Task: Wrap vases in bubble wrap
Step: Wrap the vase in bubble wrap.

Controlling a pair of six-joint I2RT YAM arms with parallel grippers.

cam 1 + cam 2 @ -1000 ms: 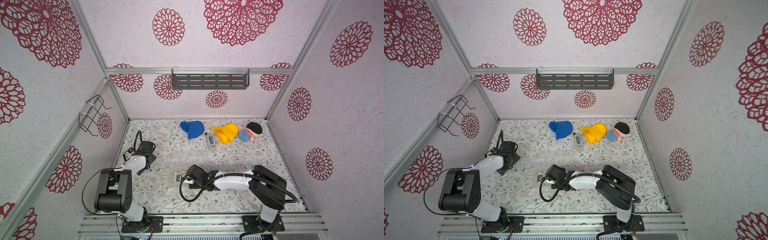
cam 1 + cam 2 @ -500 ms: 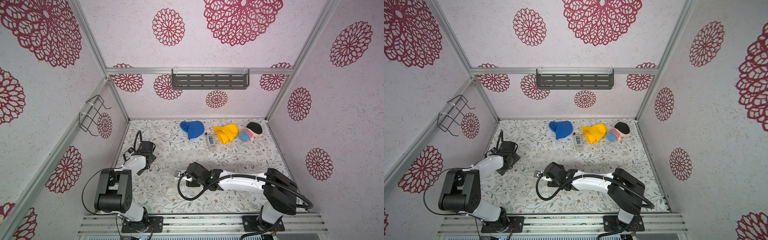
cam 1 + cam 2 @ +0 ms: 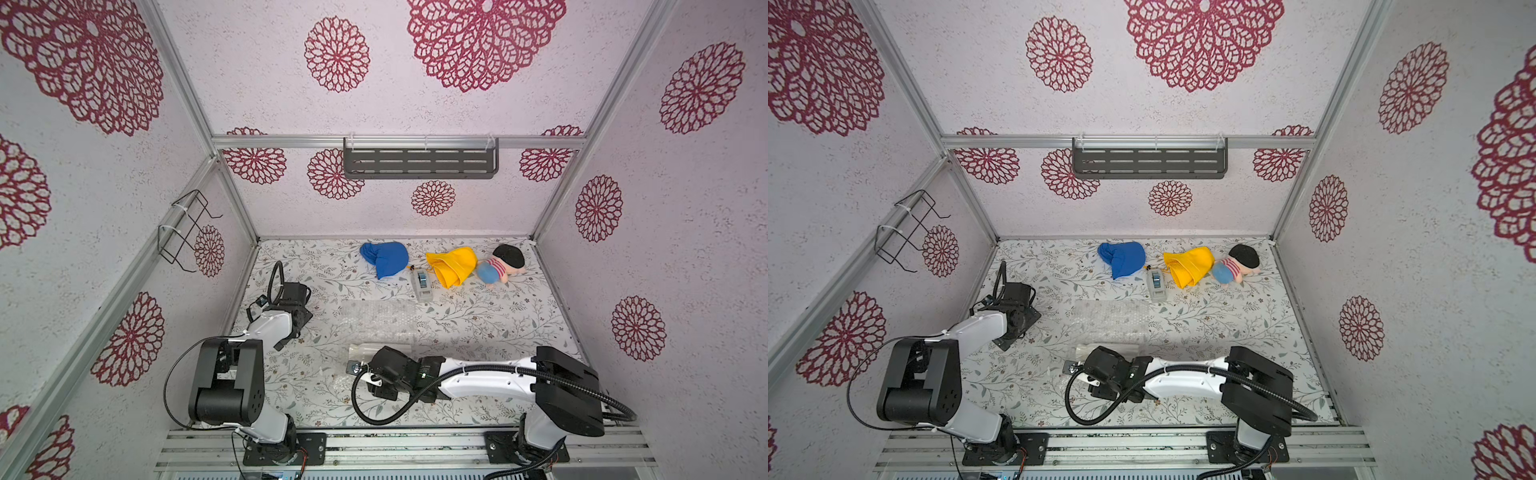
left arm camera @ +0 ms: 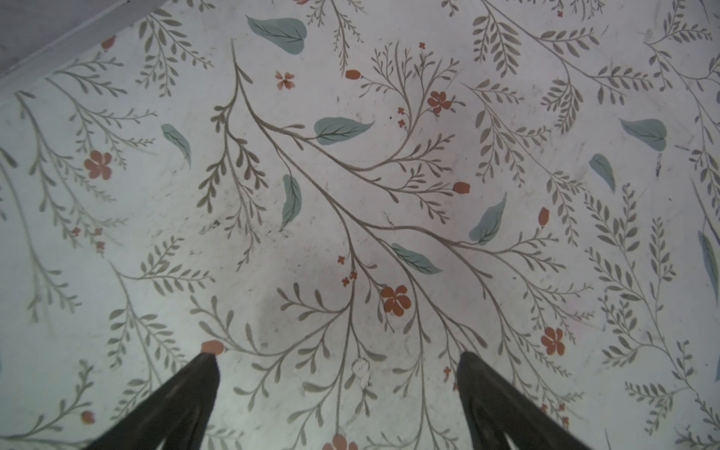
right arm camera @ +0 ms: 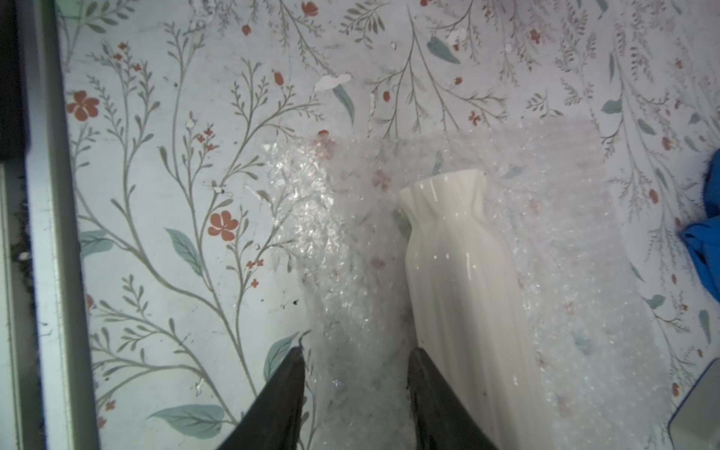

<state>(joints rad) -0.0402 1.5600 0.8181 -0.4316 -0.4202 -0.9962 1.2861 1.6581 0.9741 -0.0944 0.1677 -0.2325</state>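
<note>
Floral-print tabletop (image 3: 478,328) inside white enclosure with red rosettes. Clear, crinkly bubble wrap sheet (image 3: 380,320) lies flat mid-table. Tall slim white ribbed vase (image 5: 467,272) lies on its side on wrap's middle, flared mouth toward left arm's side. Right gripper (image 5: 356,352) sits low just beside vase, fingers partway apart, raised wrap edge between them; whether pinched, cannot tell. Left gripper (image 4: 337,356) spread wide, empty, over bare table, well apart from wrap. Crumpled blue cloth (image 3: 386,258), crumpled yellow cloth (image 3: 453,266), small white-grey tape dispenser (image 3: 422,284) near far wall.
</note>
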